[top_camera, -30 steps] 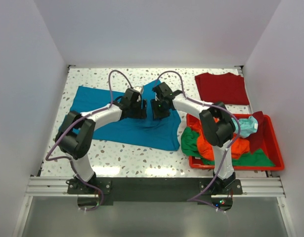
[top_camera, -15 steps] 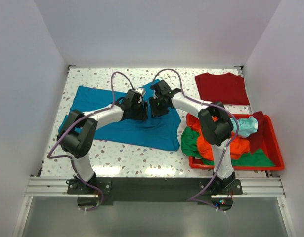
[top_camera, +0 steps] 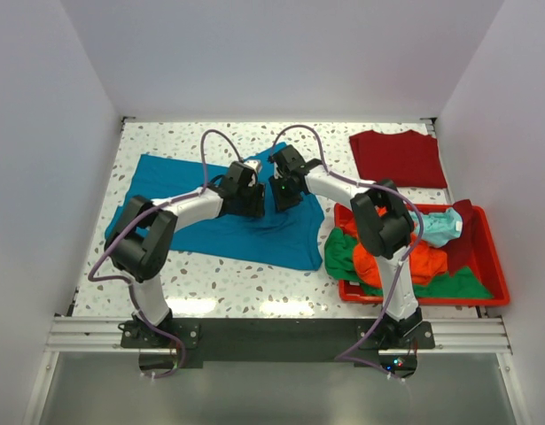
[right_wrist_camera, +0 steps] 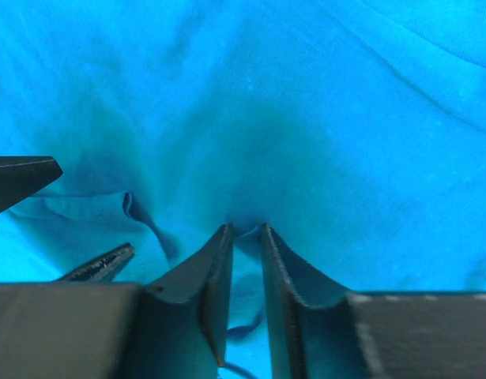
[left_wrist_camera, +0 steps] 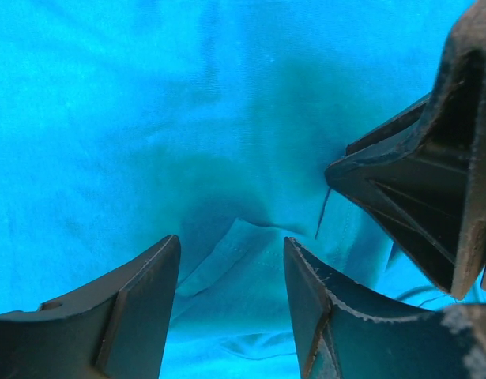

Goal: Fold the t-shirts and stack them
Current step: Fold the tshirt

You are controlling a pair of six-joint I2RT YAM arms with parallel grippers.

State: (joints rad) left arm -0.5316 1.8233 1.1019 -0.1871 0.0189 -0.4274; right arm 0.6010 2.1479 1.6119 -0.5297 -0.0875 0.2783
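A lab test booth: plain white walls (top_camera: 50,133) box in a speckled table (top_camera: 245,283), with two robot arms bolted to a metal rail (top_camera: 272,335) at its near edge.

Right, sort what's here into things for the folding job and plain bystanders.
Job: teal-blue t-shirt, spread out; dark red t-shirt, folded; orange t-shirt, green t-shirt, pale aqua t-shirt, heaped together.
Bystanders: red bin; speckled table.

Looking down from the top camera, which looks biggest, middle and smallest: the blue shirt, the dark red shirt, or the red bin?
1. teal-blue t-shirt, spread across the table, clearly the largest.
2. red bin, noticeably smaller.
3. dark red t-shirt, at the far right, smallest.
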